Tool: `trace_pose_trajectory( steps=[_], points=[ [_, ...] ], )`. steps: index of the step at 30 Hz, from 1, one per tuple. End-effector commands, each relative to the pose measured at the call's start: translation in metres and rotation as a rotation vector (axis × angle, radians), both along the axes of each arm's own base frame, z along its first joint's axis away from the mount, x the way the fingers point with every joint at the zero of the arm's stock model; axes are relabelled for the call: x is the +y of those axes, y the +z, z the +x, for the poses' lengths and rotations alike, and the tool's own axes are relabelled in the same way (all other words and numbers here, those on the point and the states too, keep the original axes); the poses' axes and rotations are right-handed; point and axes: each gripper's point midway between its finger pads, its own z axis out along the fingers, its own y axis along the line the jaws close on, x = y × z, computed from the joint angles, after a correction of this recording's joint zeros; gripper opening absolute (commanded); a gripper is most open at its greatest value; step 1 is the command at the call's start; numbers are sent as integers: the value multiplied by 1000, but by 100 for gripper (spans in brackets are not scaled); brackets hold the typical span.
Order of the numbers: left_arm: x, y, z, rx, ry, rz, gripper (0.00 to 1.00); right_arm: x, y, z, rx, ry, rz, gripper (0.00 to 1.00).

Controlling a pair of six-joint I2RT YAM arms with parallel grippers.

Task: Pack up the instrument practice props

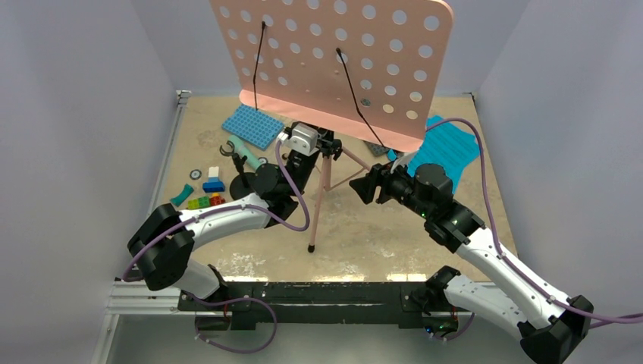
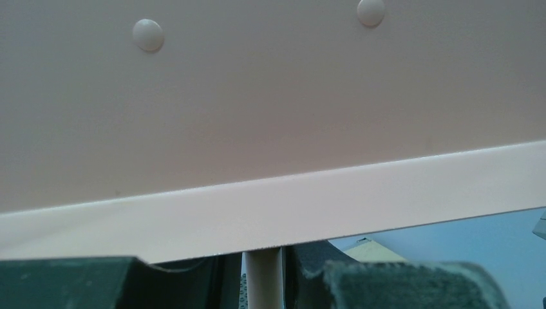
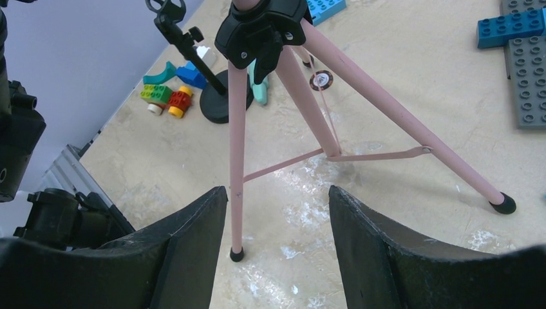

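The perforated board of the pink tripod music stand point(image 1: 326, 76) fills the top of my overhead view. Its upper edge is cut off and it hides much of the far edge of the tabletop point(image 1: 364, 235). The stand's feet sit around the middle of the tabletop.

My left gripper point(image 1: 324, 144) sits at the pole just under the board. In its wrist camera, the pole runs down between the 2 fingers point(image 2: 399, 286) with no gap I can make out. The frame cuts off there, so I cannot tell whether they are truly clamping it. My right gripper point(image 1: 364, 186) hangs with its jaws spread and nothing in them, near the tripod legs.

The cyan sheet-music pages point(image 1: 451, 148) lie toward the far right corner, partly hidden by the board and right arm. The mint-green toy microphone point(image 1: 244, 150) and the black mic stand point(image 1: 244, 182) are near the left edge, beside the blue baseplate point(image 1: 254, 125) and toy bricks point(image 1: 206, 193). The grey baseplate point(image 3: 529, 84) is cut off.

A round disc point(image 3: 320, 80) on the tabletop behind the tripod bears print too small to read.
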Motion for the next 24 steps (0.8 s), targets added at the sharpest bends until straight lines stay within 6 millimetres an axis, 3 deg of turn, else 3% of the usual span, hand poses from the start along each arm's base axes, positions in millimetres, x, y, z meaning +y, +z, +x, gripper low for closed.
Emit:
trace_pose_trajectory(
  steps=[1,5,13,24],
  points=[
    [3,43,-16,-119,-34,-69,0,-2,6,-2,-20,-8,24,64],
    [-2,32,-12,-94,-31,-30,0,-2,6,-3,-19,-2,23,63],
    [-2,-23,-5,113,-33,133,0,-6,5,-10,-49,18,3,63],
    [14,-95,-21,328,-93,212,0,-5,-14,-10,-74,41,-22,61]
  ],
)
